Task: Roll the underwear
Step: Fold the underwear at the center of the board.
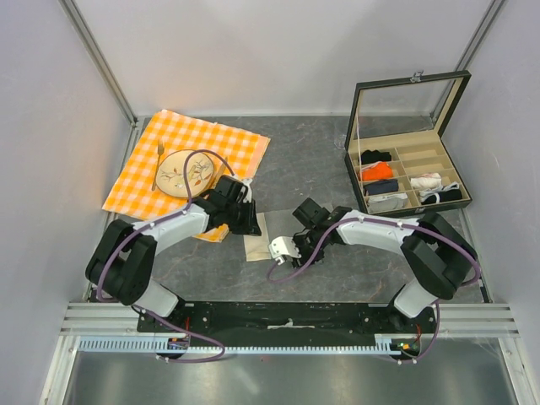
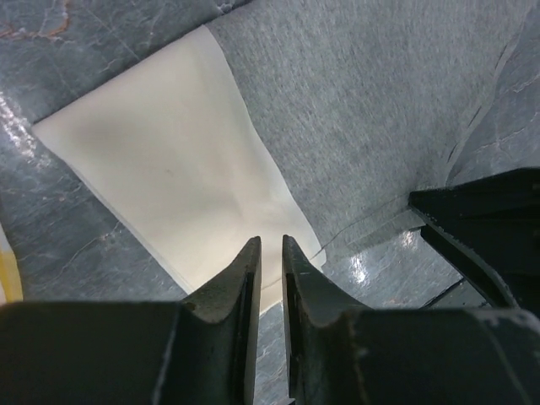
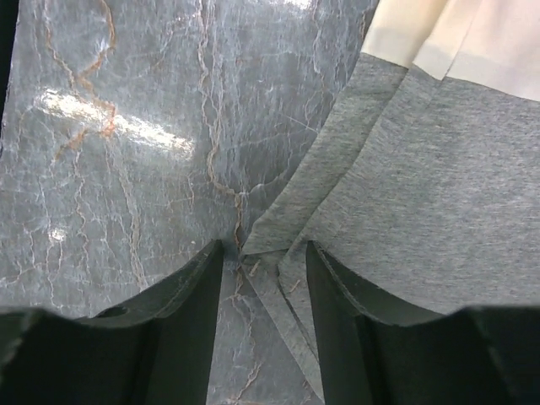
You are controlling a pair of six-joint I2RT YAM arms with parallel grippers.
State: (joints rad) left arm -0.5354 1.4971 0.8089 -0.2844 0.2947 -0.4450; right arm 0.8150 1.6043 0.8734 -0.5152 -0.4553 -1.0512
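The underwear lies flat on the table between my two arms; its cream-white strip shows in the top view, and the grey part is mostly hidden by the right arm. In the left wrist view the cream strip meets the grey cloth. My left gripper is nearly closed, its tips above the strip. My right gripper is open. It straddles a folded grey corner of the underwear without closing on it.
An orange-and-white checked cloth at the back left carries a plate and a fork. A dark compartment box with its lid open stands at the back right and holds small garments. The checked cloth's corner lies by the left gripper.
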